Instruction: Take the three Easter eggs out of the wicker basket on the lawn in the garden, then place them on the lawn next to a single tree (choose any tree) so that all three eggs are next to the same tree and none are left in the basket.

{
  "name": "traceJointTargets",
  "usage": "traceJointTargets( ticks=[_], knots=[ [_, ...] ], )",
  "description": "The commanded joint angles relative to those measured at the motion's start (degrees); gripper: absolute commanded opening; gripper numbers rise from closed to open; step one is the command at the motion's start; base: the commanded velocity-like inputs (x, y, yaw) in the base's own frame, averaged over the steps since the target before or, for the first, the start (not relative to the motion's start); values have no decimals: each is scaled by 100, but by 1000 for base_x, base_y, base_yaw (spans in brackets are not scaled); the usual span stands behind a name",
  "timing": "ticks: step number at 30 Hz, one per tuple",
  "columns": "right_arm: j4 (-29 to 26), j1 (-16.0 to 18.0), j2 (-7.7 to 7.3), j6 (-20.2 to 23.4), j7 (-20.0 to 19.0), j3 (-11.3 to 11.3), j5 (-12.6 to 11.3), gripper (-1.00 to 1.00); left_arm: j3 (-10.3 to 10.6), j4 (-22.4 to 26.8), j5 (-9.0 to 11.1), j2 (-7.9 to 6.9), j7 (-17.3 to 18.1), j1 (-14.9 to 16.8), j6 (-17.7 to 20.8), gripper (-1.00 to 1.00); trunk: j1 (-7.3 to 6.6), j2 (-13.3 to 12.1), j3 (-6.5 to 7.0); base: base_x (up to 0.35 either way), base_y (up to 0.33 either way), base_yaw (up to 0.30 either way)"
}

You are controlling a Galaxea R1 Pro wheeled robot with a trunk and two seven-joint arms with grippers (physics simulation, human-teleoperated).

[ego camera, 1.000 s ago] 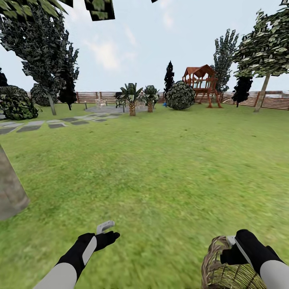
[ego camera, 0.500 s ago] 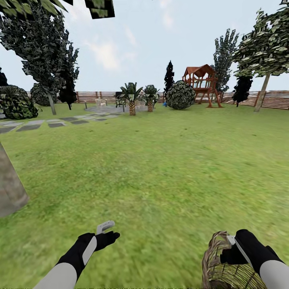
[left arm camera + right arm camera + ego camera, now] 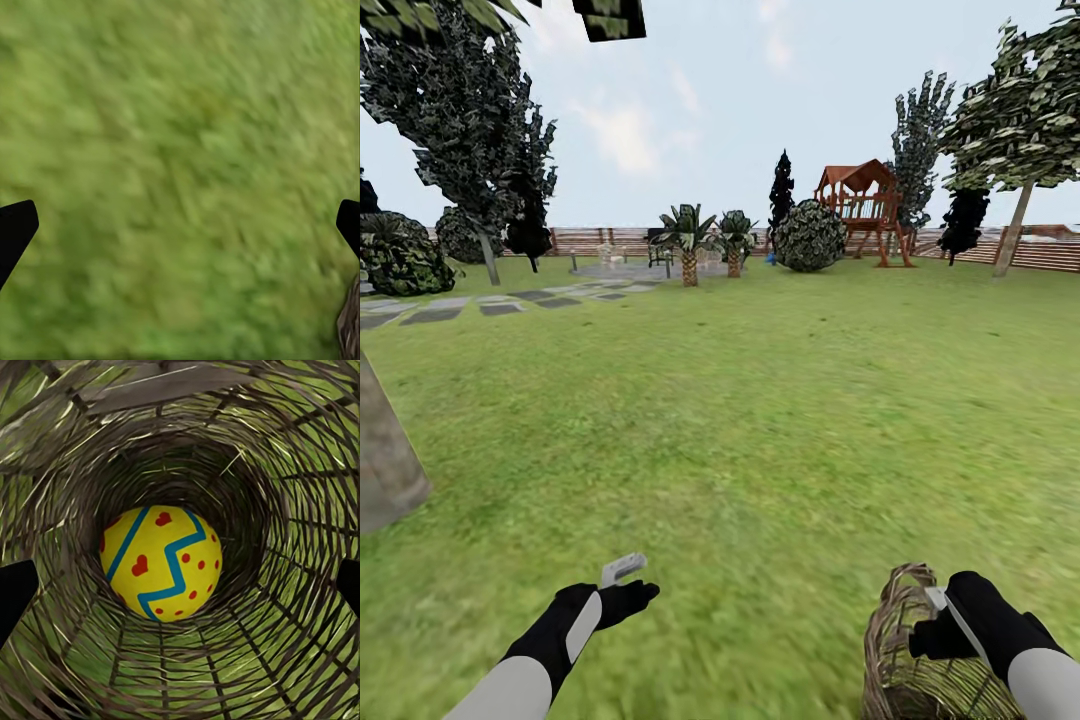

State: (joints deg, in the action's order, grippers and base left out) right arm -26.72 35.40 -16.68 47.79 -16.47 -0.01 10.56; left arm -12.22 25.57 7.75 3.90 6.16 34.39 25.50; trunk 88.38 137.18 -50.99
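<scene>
The wicker basket [image 3: 903,655] stands on the lawn [image 3: 760,400] at the lower right of the head view. My right gripper [image 3: 938,602] hangs over its rim, open. The right wrist view looks straight down into the basket [image 3: 292,465], where one yellow Easter egg [image 3: 161,562] with a blue zigzag and red marks lies at the bottom; other eggs are hidden. My left gripper [image 3: 622,570] hovers open and empty over bare grass. A thick grey-brown tree trunk [image 3: 385,455] rises at the left edge.
A grey stepping-stone path [image 3: 500,305] runs across the far left. Palm-like plants [image 3: 688,240], a round shrub [image 3: 810,237], a wooden playset [image 3: 865,210] and the slat fence [image 3: 1050,255] stand far back. Another leaning tree [image 3: 1015,235] is at the far right.
The view has shifted a little, so the trunk at the left sits slightly higher and further out. The basket's loose rim has risen and changed shape beside the right gripper.
</scene>
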Motion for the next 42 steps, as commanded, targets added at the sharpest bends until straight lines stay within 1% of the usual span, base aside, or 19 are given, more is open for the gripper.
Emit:
traceJointTargets(
  ticks=[1, 15, 42],
  knots=[
    [-8, 2, -1, 19, -50, 0, 61, 100, -41, 10, 28, 6, 11, 1, 43, 100, 21, 44, -25, 0, 0, 0],
    [-8, 2, 7, 13, -50, 1, 61, 100, -44, 10, 40, 6, 8, 1, 42, 100, 329, 606, -276, 0, 0, 0],
    [-8, 0, -9, 20, -50, 0, 69, 100, -44, 10, 34, 23, 8, 1, 34, 100, 398, 642, -874, 0, 0, 0]
  ],
)
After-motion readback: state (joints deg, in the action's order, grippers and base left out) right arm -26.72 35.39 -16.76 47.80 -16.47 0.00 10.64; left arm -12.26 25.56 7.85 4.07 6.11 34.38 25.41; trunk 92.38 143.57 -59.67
